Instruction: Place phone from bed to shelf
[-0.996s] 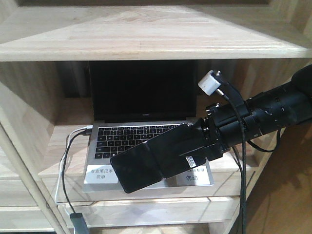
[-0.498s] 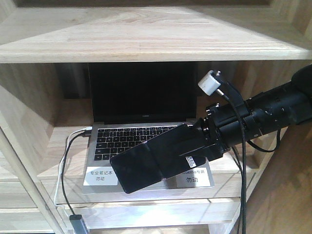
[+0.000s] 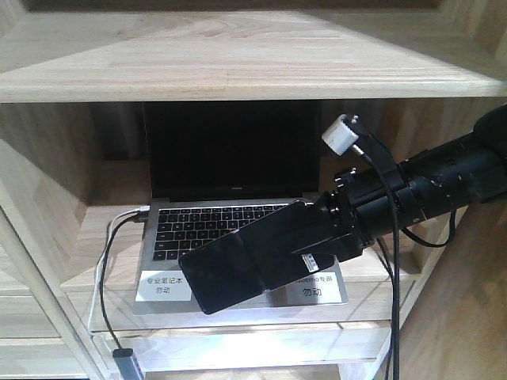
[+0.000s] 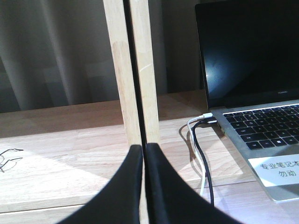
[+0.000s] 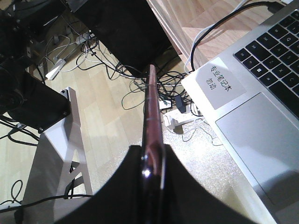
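The phone (image 3: 218,277) is a flat black slab held out in front of the shelf (image 3: 238,55), over the front edge of the laptop's board. My right gripper (image 3: 317,241) is shut on its right end. In the right wrist view the phone (image 5: 152,102) shows edge-on with a pinkish rim, clamped in the right gripper (image 5: 153,156). My left gripper (image 4: 142,148) is shut with nothing in it, just before an upright post (image 4: 135,70) of the shelf. The bed is out of view.
An open grey laptop (image 3: 226,198) with a dark screen fills the compartment, with white labels (image 3: 162,285) at its front. Black and white cables (image 3: 107,261) hang off its left side. Below the phone lie tangled floor cables (image 5: 154,77) and a white stand (image 5: 60,149).
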`<state>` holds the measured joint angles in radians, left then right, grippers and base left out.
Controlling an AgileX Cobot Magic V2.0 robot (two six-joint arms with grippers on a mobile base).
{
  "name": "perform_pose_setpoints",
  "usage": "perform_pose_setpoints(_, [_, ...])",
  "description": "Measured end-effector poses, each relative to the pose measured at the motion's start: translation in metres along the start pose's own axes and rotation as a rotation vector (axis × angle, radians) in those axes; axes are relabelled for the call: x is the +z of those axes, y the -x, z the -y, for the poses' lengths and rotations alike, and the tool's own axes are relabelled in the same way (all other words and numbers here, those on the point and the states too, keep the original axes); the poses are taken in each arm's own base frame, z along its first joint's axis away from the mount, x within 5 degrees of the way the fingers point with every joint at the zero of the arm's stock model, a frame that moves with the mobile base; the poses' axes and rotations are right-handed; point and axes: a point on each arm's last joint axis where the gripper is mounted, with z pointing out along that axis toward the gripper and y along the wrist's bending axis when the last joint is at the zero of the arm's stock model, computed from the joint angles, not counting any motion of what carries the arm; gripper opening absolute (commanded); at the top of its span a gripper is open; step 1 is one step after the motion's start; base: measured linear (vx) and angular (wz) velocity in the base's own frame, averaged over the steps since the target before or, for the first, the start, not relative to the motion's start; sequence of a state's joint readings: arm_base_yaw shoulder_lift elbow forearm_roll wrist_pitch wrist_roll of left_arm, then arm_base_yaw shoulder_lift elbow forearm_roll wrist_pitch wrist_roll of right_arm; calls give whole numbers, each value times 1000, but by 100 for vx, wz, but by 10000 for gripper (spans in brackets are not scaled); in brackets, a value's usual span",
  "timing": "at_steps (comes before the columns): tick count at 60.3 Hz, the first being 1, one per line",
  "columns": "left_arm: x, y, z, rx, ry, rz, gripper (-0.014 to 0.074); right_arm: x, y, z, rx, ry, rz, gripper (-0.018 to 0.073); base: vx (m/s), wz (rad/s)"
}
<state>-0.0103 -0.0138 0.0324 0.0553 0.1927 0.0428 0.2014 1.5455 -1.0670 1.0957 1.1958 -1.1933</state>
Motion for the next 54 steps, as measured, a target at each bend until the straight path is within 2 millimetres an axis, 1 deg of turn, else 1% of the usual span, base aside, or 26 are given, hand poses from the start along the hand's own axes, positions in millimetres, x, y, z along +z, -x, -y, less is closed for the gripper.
perform_pose_setpoints(29, [0,0,0,0,0,0,1,0,0,0,0,0,-1,-1,0,0])
perform_pose_setpoints(35, [0,0,0,0,0,0,1,-2,1,-3,-9,-6,0,-1,0,0])
perform_pose_setpoints(42, [0,0,0,0,0,0,1,-12,4,-17,-51,-24,22,-1,0,0])
perform_pose_setpoints(54, [0,0,0,0,0,0,1,-38,12,-58,-122,-57,90,-1,0,0])
